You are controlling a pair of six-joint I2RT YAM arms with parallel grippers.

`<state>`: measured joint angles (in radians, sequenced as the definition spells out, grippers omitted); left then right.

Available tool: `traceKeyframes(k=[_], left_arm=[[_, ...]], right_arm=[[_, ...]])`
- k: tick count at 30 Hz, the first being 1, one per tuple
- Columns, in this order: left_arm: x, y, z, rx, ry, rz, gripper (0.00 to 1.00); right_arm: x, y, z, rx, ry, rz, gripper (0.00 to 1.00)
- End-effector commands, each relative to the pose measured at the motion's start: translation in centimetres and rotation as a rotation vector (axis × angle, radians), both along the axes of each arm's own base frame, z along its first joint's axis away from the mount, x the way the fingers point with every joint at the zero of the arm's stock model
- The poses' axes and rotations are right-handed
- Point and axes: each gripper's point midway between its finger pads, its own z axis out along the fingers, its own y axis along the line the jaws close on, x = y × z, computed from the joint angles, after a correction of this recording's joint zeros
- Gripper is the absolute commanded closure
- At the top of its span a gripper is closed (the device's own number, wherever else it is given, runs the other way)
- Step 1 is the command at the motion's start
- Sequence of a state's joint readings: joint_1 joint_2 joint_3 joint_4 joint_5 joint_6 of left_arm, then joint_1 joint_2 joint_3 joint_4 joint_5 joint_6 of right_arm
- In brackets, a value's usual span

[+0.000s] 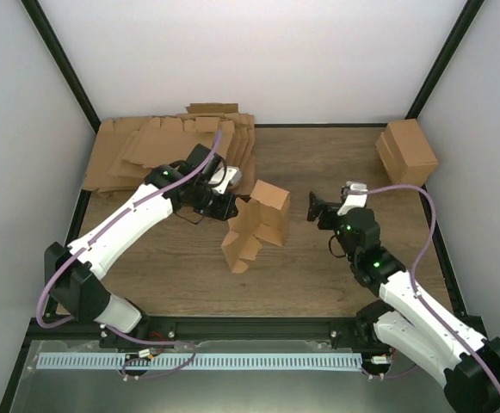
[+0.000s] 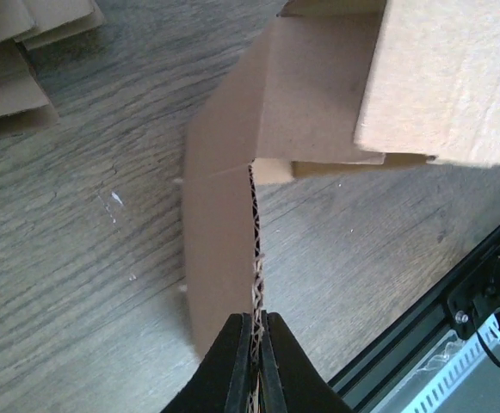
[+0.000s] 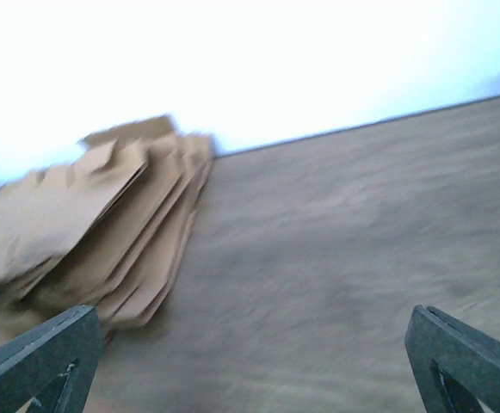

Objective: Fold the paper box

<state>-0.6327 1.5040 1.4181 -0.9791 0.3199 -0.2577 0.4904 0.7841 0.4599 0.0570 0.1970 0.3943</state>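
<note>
The paper box (image 1: 258,222) is a partly folded brown carton in the middle of the table, with loose flaps hanging toward the near side. My left gripper (image 1: 225,206) is at its left side. In the left wrist view this gripper (image 2: 256,331) is shut on the corrugated edge of one flap, and the box body (image 2: 422,77) fills the upper right. My right gripper (image 1: 317,209) hovers right of the box, apart from it. In the blurred right wrist view its fingers (image 3: 47,357) stand wide open with nothing between them.
A thick pile of flat cardboard sheets (image 1: 168,146) lies at the back left, and it also shows in the right wrist view (image 3: 95,232). A closed brown carton (image 1: 407,151) stands at the back right. A black frame rail (image 1: 250,329) runs along the near edge.
</note>
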Motion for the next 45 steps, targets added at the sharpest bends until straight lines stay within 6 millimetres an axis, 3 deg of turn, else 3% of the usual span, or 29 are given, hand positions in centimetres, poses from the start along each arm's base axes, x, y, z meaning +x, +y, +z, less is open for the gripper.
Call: traceKeyframes(k=[1, 9, 12, 15, 21, 25, 29, 34, 41, 45], left_arm=[[0.0, -0.5, 1.3, -0.07, -0.037, -0.001, 0.96], [0.7, -1.0, 1.2, -0.14, -0.057, 0.073, 0.96], [2.2, -1.7, 1.6, -0.163, -0.081, 0.11, 0.96], [4.5, -2.8, 2.3, -0.178, -0.105, 0.148, 0.96], [8.5, -6.4, 3.8, -0.29, -0.115, 0.196, 0.96], [10.6, -9.1, 3.6, -0.377, -0.08, 0.221, 0.96], [12.6, -11.3, 4.8, -0.466, -0.081, 0.244, 0.96], [13.7, -13.1, 5.5, -0.489, -0.063, 0.245, 0.96], [13.5, -15.8, 6.4, -0.578, -0.036, 0.212, 0.96], [13.7, -16.7, 7.1, -0.617, -0.032, 0.218, 0.96]], right_arm=[[1.6, -6.1, 3.3, -0.052, -0.159, -0.349, 0.0], [2.4, -2.6, 1.5, -0.034, -0.041, -0.165, 0.0], [4.0, -4.3, 0.4, -0.019, 0.083, -0.214, 0.0], [5.3, -5.8, 0.5, -0.012, 0.086, -0.247, 0.0], [6.6, -6.6, 1.7, 0.012, 0.025, -0.214, 0.0], [8.1, -7.6, 2.7, -0.035, -0.007, -0.197, 0.02], [8.3, -7.3, 3.7, -0.023, -0.056, -0.173, 0.01], [8.6, -7.3, 3.9, -0.018, -0.07, -0.17, 0.01], [11.0, -10.7, 3.4, -0.22, -0.09, -0.307, 0.0], [13.3, -12.1, 3.9, -0.307, -0.121, -0.348, 0.0]])
